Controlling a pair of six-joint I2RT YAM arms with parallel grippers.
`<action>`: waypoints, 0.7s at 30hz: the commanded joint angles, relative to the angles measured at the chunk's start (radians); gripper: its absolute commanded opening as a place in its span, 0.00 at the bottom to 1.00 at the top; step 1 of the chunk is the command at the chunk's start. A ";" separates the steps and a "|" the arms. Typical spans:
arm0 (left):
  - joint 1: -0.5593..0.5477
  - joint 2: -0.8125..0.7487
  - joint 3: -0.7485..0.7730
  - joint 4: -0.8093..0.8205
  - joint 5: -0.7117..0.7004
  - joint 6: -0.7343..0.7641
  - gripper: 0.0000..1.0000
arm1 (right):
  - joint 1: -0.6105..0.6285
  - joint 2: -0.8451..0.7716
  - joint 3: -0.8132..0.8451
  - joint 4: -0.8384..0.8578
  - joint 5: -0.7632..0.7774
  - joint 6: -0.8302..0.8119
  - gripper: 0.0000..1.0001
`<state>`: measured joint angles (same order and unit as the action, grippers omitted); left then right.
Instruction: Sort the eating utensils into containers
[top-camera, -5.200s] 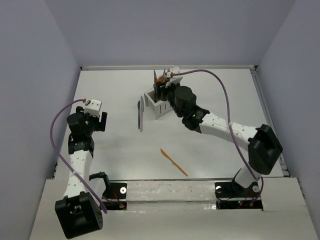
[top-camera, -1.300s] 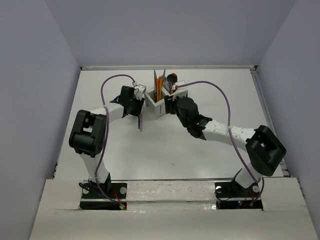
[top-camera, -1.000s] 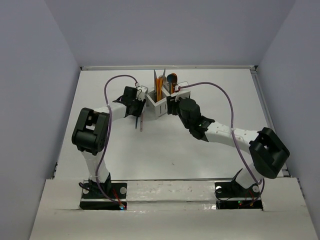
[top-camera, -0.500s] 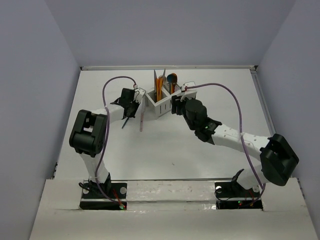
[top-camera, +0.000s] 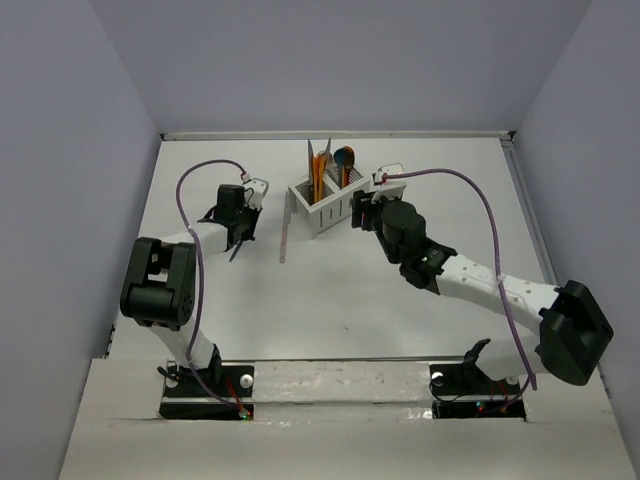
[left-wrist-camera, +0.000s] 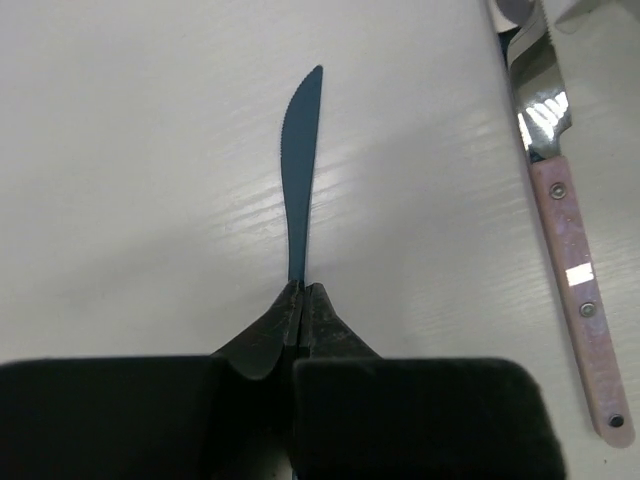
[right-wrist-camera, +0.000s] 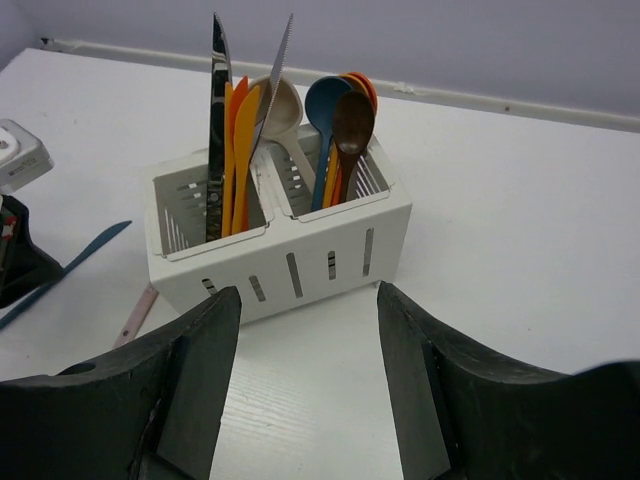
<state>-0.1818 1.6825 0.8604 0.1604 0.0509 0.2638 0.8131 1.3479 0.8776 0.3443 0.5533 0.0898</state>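
1. The teal knife (left-wrist-camera: 300, 170) is pinched around its middle in the left gripper (left-wrist-camera: 300, 300), whose jaws are clamped tight on it. The blade juts straight ahead over the table (left-wrist-camera: 150, 150), left of the caddy. I'd say holding it around the middle leaves the blade free to go down into a compartment.
2. A pink-handled knife (left-wrist-camera: 575, 270) lies flat just beside it, between that gripper and the caddy, not yet sorted.
3. The white caddy (right-wrist-camera: 300, 265) stands toward the back middle of the table.
   - From the right wrist's side, its left compartment holds orange knives (right-wrist-camera: 238, 150) and metal-bladed knives (right-wrist-camera: 217, 60) standing upright.
   - The right compartment holds spoons (right-wrist-camera: 340, 110) in blue, orange and a dark colour.
   - A beige spoon (right-wrist-camera: 283, 105) stands by the divider, and I can't tell which side it is on.
4. The right gripper (right-wrist-camera: 305, 385) faces the caddy's slotted wall from close by. Its jaws are spread wide with nothing in them, apparently just waiting.
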 joint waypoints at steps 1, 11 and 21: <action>-0.012 -0.055 0.026 0.025 0.082 0.034 0.07 | 0.009 -0.041 -0.019 0.019 0.043 -0.012 0.63; 0.028 -0.029 0.098 -0.191 0.083 0.141 0.63 | 0.009 -0.047 -0.029 -0.014 0.051 -0.004 0.63; 0.050 0.058 0.176 -0.326 0.138 0.184 0.51 | 0.009 -0.059 -0.048 -0.042 0.049 0.010 0.63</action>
<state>-0.1356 1.6829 0.9794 -0.0673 0.1463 0.4095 0.8131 1.3262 0.8455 0.2996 0.5804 0.0910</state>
